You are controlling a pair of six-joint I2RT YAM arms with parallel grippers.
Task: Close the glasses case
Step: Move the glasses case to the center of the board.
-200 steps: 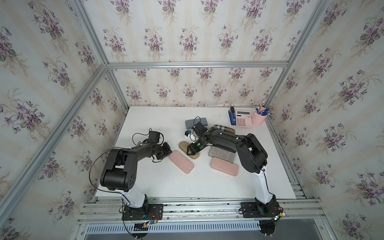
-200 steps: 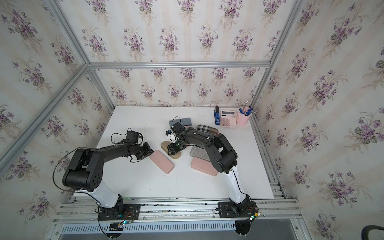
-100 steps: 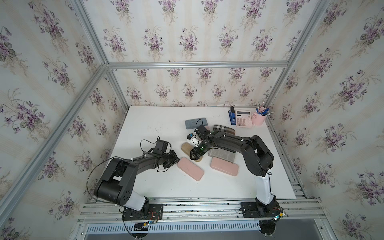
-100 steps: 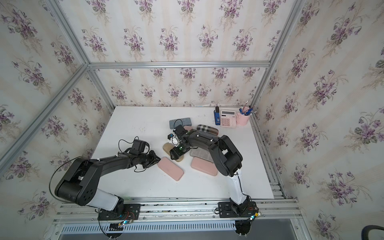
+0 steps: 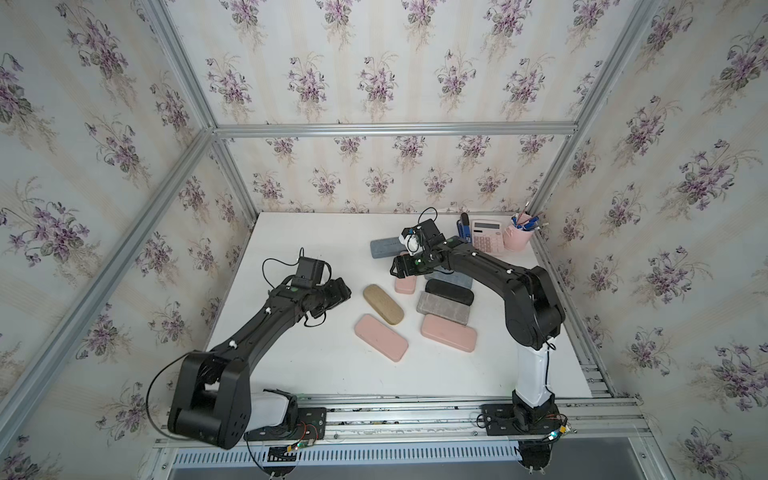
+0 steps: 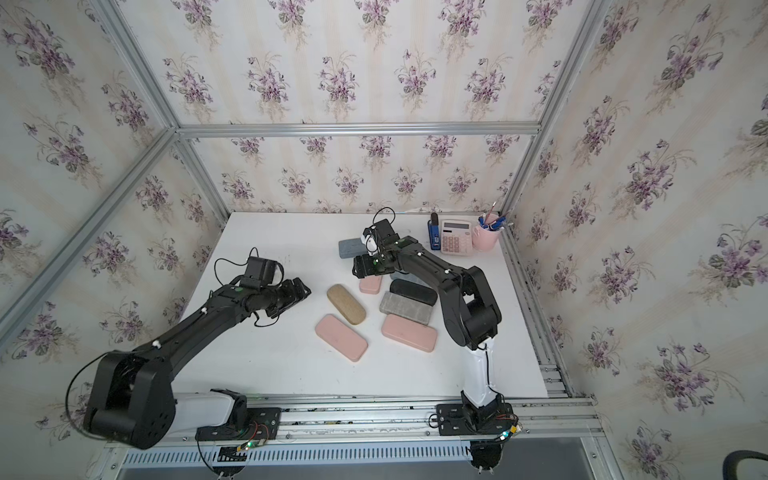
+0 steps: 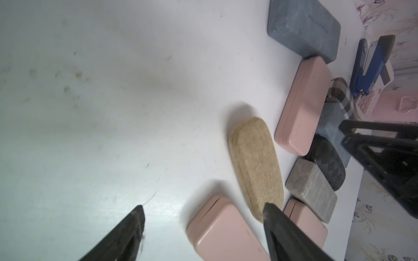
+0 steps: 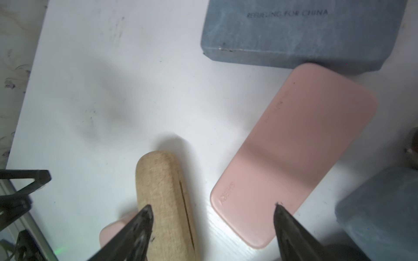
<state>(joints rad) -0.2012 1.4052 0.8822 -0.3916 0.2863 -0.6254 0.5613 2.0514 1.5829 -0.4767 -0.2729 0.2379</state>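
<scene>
The tan glasses case (image 5: 383, 304) (image 6: 346, 304) lies in the middle of the white table (image 5: 299, 249), its lid down and only a thin seam showing in the right wrist view (image 8: 165, 203). My right gripper (image 5: 395, 270) (image 8: 212, 205) hovers open just behind it and holds nothing. To the left of the cases, my left gripper (image 5: 343, 291) (image 7: 203, 205) hangs open and empty. The left wrist view has the tan case (image 7: 255, 167) and a shut pink case (image 7: 226, 230) ahead of the left fingers.
Around the tan case lie the front pink case (image 5: 381, 337), a second pink case (image 5: 448, 333), a third pink one (image 5: 405, 284), a black one (image 5: 449, 291), a grey one (image 5: 444, 307) and a blue-grey one (image 5: 384, 248). At the back right stand a stapler (image 5: 463, 232), calculator (image 5: 486, 237) and pen cup (image 5: 517, 237).
The left gripper has opened and drawn back from the front pink case, which had slid toward the front. The right gripper has opened wider and lifted back off the tan case.
</scene>
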